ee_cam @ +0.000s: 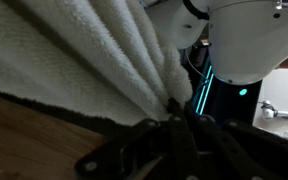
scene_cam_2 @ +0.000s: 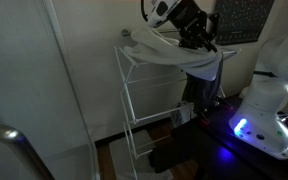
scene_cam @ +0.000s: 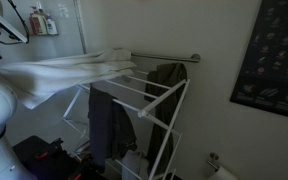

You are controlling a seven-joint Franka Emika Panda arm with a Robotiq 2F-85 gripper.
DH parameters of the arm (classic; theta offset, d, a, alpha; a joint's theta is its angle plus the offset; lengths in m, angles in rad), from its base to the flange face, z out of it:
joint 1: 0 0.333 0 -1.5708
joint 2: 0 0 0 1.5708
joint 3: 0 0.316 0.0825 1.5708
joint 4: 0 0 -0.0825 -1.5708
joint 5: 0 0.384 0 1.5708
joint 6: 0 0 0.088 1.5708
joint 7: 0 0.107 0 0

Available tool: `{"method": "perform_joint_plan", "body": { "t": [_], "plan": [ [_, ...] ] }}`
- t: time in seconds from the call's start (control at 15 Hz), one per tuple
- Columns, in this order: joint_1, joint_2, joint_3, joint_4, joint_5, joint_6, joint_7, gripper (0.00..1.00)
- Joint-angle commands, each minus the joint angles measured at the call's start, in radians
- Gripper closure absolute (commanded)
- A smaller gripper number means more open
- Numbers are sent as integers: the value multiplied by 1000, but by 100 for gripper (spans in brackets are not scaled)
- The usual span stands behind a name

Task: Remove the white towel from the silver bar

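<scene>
White terry cloth, the white towel [scene_cam: 79,72] looks soft, light and limp, so it will likely sag and drag rather than lift clean. It stretches above the drying rack [scene_cam: 156,105], from the end of the silver bar [scene_cam: 169,57] behind the rack out to the gripper [scene_cam_2: 197,42], which is clamped on a bunched fold. That gathered fold seems a sound hold. An olive towel [scene_cam: 169,82] and a dark garment [scene_cam: 106,120] hang on the rack and could snag it.

Brown wood floor [scene_cam_2: 109,160] is carrying tall white wire drying rack [scene_cam_2: 149,119], its legs standing on a white mat laid on the boards.
</scene>
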Motion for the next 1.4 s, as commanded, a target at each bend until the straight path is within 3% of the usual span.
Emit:
{"method": "perform_joint_plan", "body": {
  "t": [0.0,0.47,0.53,0.6,0.8,1.33],
  "plan": [
    [3,-36,-27,-13,78,-76,-156,98],
    [-38,-21,-75,8,107,-191,-381,98],
    [-49,-17,-79,7,99,-181,-389,69],
    [-47,-9,-57,1,83,-153,-361,93],
    [-59,-8,-64,1,83,-156,-379,70],
    [-59,-8,-64,1,83,-157,-379,69]
  ]
}}
